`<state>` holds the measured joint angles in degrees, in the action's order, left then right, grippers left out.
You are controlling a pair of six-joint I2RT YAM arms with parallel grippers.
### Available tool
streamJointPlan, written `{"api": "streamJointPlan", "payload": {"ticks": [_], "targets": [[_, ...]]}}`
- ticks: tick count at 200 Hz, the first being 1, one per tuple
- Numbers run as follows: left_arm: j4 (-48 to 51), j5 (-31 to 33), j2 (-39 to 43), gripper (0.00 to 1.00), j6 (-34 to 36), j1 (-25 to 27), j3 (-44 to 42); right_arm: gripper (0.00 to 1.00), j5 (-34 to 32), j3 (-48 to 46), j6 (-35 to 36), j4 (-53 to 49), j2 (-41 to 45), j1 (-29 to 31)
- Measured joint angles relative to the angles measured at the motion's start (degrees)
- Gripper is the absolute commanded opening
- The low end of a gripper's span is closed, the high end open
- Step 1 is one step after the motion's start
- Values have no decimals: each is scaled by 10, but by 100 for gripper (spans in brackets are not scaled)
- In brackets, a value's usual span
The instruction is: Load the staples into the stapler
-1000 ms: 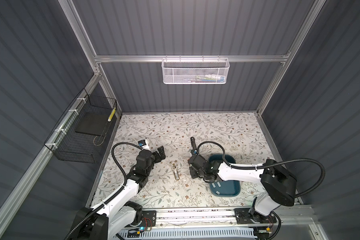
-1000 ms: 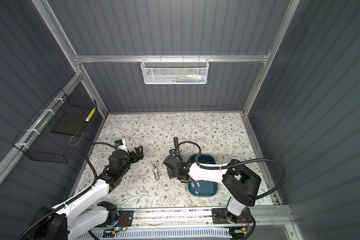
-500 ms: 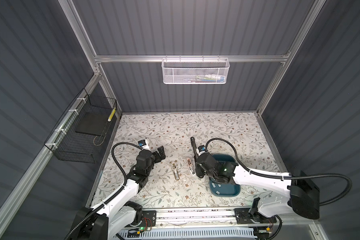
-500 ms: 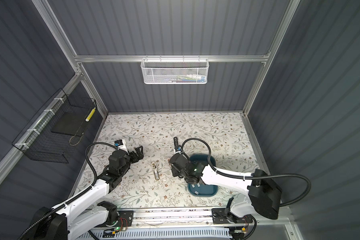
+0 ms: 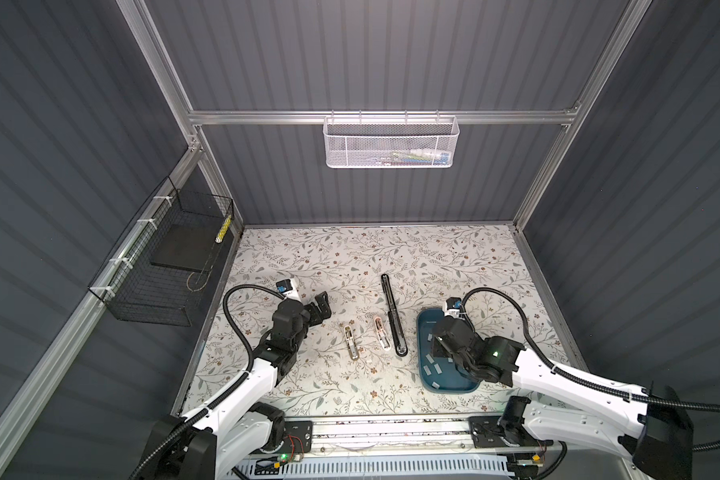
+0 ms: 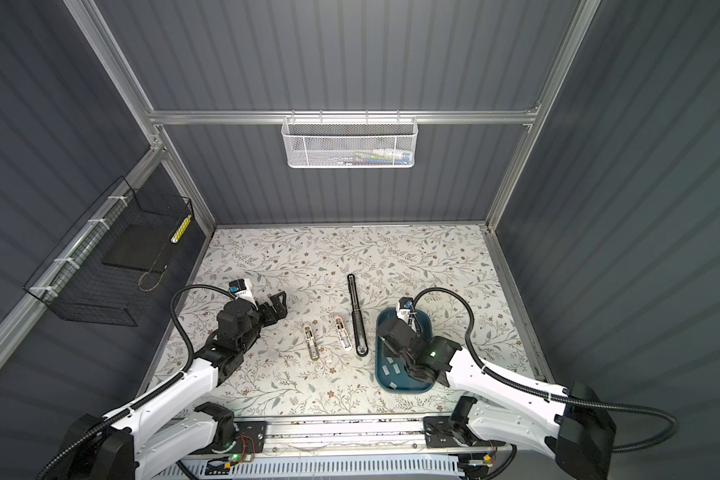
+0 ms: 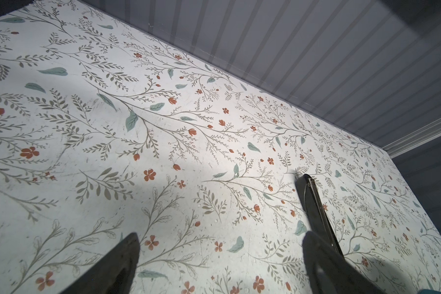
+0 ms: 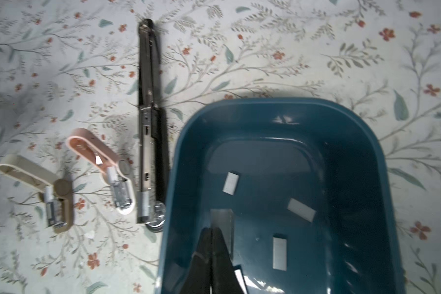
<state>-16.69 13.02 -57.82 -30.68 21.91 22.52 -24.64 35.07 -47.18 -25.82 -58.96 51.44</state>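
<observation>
Since right pincer (image 8: 211, 230) swung right, off open staplers (image 8: 117, 183) to over blue tray (image 8: 189, 142), jaws closed, nothing gripped: pickup not yet done, likely next. Staples (image 8: 231, 183) lie loose in tray, near right of table (image 5: 350, 257). Left pincer (image 7: 220, 239) wide open, idle at left.

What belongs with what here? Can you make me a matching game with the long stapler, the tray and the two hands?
Things:
1. long stapler
2. tray
3. left hand
4. right hand

Places or states:
A. shut, above the tray
B. lying on the table, beside the tray
C. open, above bare table
D. has staples lying inside

Pairs: 1-B, 2-D, 3-C, 4-A
</observation>
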Motion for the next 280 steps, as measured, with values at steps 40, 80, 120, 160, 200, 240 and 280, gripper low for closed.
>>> {"api": "streamJointPlan", "payload": {"ticks": [40,80,120,160,200,240,280], "targets": [[0,4,0,100,0,0,0,24,16,-15,-7,-12,-17,-34],[0,15,-10,100,7,0,0,27,27,-3,13,-27,-19,-59],[-18,32,-31,100,38,0,-5,28,58,36,46,-21,-50,-61],[-61,48,-37,100,100,0,-32,38,86,44,76,-5,-107,-61],[-105,31,-35,100,161,0,-47,35,111,69,97,17,-147,-95],[-127,-7,-29,100,192,0,-52,35,146,70,100,42,-199,-142],[-130,-16,-28,100,196,0,-52,37,161,70,93,52,-221,-144]]}}
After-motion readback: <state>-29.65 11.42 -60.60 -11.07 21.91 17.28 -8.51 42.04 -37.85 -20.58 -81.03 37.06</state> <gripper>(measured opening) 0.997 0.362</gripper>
